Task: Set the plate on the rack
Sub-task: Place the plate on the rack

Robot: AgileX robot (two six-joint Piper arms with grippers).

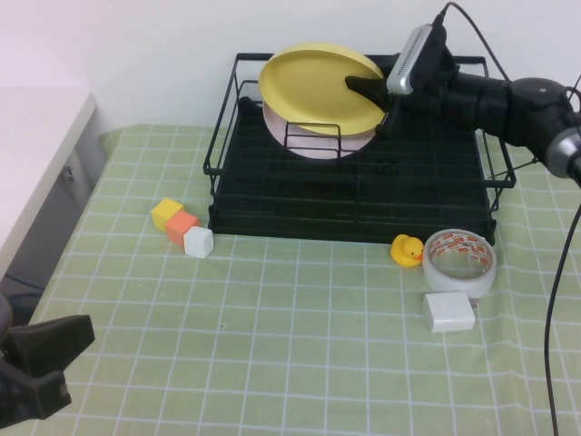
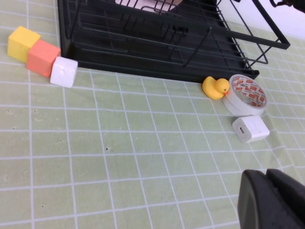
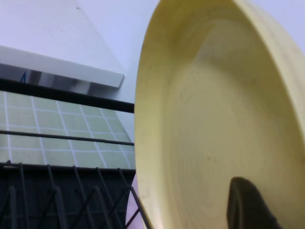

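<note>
The yellow plate (image 1: pixel 320 88) is held tilted above the back of the black wire rack (image 1: pixel 363 195), over a pale pink plate (image 1: pixel 313 145) that leans among the dividers. My right gripper (image 1: pixel 374 102) is shut on the yellow plate's right rim, one finger across its upper face. In the right wrist view the yellow plate (image 3: pixel 219 119) fills the right half of the frame with a fingertip (image 3: pixel 245 202) on it. My left gripper (image 1: pixel 41 368) is shut and empty at the table's near left corner; it also shows in the left wrist view (image 2: pixel 268 198).
Yellow, orange and white cubes (image 1: pixel 182 227) lie left of the rack. A rubber duck (image 1: pixel 408 250), a tape roll (image 1: pixel 459 261) and a white adapter (image 1: pixel 448 312) lie in front of its right end. A white table edge (image 1: pixel 36 154) is at left.
</note>
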